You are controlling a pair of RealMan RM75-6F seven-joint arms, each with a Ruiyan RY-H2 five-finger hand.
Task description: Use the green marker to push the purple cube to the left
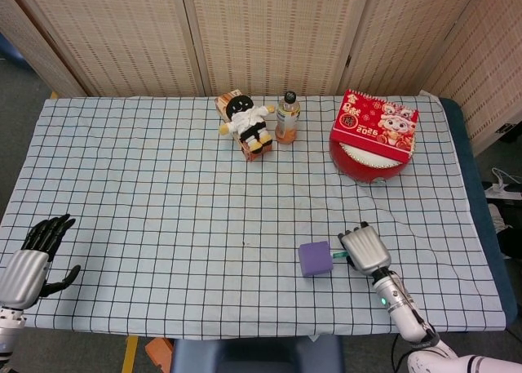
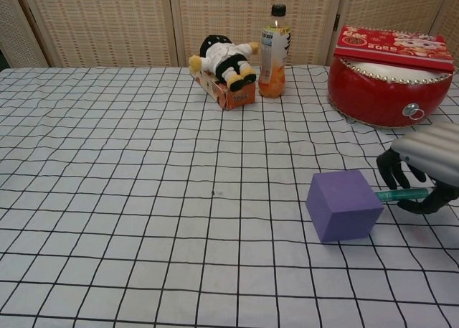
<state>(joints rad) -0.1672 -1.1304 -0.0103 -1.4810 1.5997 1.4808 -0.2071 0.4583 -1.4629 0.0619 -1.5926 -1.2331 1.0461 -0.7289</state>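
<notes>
Your right hand (image 2: 423, 171) grips the green marker (image 2: 401, 194), tip on purple cube (image 2: 343, 205); push left thru its centre, keep marker level.

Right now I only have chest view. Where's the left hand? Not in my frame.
Observer: The left hand is by the table's near-left corner, fingers spread, holding nothing.
Operator: Anything between it and the cube?
Observer: Head view shows only checked cloth between the purple cube and that hand.
Operator: Right arm's line?
Observer: The right hand, holding the green marker, comes in from the near-right edge, forearm angled toward the cube.
</notes>
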